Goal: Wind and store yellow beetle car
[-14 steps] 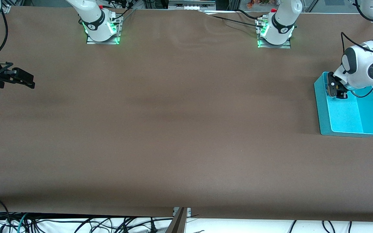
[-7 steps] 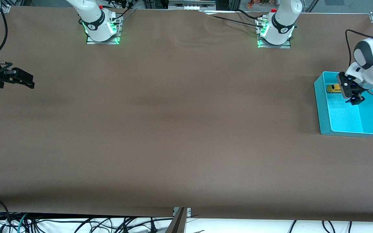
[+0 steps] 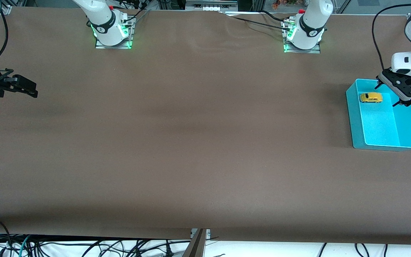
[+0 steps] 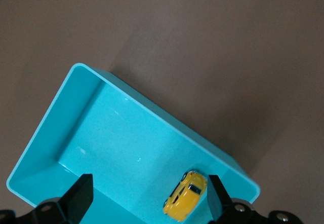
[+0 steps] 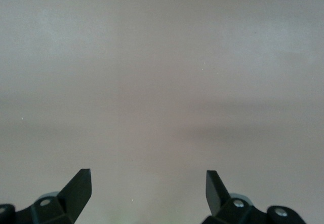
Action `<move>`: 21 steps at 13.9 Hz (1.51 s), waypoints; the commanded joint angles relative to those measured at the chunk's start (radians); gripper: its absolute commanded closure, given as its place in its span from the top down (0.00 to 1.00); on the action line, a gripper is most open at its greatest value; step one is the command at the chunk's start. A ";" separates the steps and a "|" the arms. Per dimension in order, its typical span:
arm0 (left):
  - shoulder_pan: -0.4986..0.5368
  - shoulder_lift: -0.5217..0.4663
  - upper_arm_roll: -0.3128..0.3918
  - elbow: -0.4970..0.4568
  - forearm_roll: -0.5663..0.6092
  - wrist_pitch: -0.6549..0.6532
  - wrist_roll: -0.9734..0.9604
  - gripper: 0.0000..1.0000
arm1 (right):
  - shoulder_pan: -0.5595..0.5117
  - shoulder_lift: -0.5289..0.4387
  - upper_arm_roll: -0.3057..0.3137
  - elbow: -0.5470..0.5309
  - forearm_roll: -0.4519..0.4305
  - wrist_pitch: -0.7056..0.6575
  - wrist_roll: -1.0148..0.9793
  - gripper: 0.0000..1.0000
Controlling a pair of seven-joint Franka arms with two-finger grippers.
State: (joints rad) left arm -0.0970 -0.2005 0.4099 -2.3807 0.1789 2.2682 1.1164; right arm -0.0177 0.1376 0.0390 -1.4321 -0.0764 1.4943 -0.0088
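Lying inside the turquoise plastic bin (image 3: 407, 139), the tiny yellow beetle car (image 3: 371, 97) is resting just beside the empty, wide-open left pincer (image 3: 398, 93) hovering above, while the open right pincer (image 3: 30, 90) is waiting well apart over the bench (image 3: 191, 142).

brown table (image 3: 191, 142), turquoise bin (image 3: 356, 121) on it
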 commanded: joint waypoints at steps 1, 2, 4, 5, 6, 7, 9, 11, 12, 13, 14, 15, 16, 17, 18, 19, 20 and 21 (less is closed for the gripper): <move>-0.023 -0.002 -0.109 0.075 -0.076 -0.108 -0.261 0.99 | -0.015 -0.009 0.010 -0.008 -0.006 0.007 -0.011 1.00; -0.024 -0.002 -0.137 0.110 -0.079 -0.154 -0.344 0.99 | -0.015 -0.009 0.010 -0.008 -0.008 0.007 -0.011 1.00; -0.026 -0.002 -0.201 0.196 -0.082 -0.284 -0.476 0.99 | -0.015 -0.007 0.010 -0.008 -0.013 0.007 -0.013 1.00; -0.027 0.000 -0.224 0.237 -0.082 -0.347 -0.547 0.99 | -0.015 -0.004 0.010 -0.008 -0.013 0.007 -0.013 1.00; -0.027 0.001 -0.250 0.285 -0.082 -0.408 -0.613 0.99 | -0.015 -0.003 0.010 -0.008 -0.014 0.007 -0.013 1.00; -0.030 0.003 -0.276 0.326 -0.082 -0.459 -0.679 0.99 | -0.015 -0.003 0.010 -0.007 -0.013 0.007 -0.013 1.00; -0.036 0.009 -0.336 0.405 -0.082 -0.545 -0.823 0.99 | -0.015 -0.001 0.010 -0.007 -0.011 0.007 -0.013 1.00; -0.036 0.025 -0.370 0.471 -0.082 -0.607 -0.950 0.99 | -0.015 -0.003 0.010 -0.007 -0.013 0.007 -0.013 1.00; -0.036 0.032 -0.373 0.495 -0.085 -0.619 -1.005 0.99 | -0.015 -0.003 0.010 -0.007 -0.013 0.007 -0.011 1.00; -0.036 0.041 -0.376 0.509 -0.114 -0.621 -1.082 0.99 | -0.015 -0.003 0.009 -0.007 -0.011 0.007 -0.011 1.00; -0.029 0.052 -0.390 0.530 -0.137 -0.621 -1.142 1.00 | -0.015 -0.003 0.009 -0.007 -0.011 0.007 -0.011 1.00; -0.026 0.056 -0.396 0.538 -0.142 -0.618 -1.174 1.00 | -0.015 -0.003 0.009 -0.007 -0.011 0.007 -0.011 1.00; -0.021 0.058 -0.401 0.541 -0.144 -0.609 -1.185 1.00 | -0.015 -0.003 0.009 -0.007 -0.011 0.007 -0.011 1.00; -0.017 0.065 -0.404 0.548 -0.162 -0.589 -1.187 1.00 | -0.015 -0.003 0.009 -0.007 -0.011 0.007 -0.011 1.00; -0.003 0.075 -0.404 0.548 -0.188 -0.566 -1.175 1.00 | -0.015 -0.003 0.009 -0.007 -0.010 0.007 -0.011 1.00; 0.011 0.081 -0.408 0.548 -0.191 -0.552 -1.173 1.00 | -0.015 -0.001 0.009 -0.007 -0.010 0.007 -0.011 1.00; 0.014 0.087 -0.421 0.548 -0.191 -0.550 -1.173 1.00 | -0.015 -0.001 0.009 -0.007 -0.010 0.007 -0.011 1.00; 0.028 0.090 -0.436 0.549 -0.190 -0.549 -1.173 1.00 | -0.015 -0.003 0.009 -0.007 -0.010 0.007 -0.011 1.00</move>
State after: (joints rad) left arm -0.1056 -0.1363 0.0114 -1.8636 0.0125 1.7183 -0.0519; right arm -0.0220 0.1405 0.0390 -1.4328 -0.0766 1.4943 -0.0088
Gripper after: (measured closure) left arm 0.000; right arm 0.000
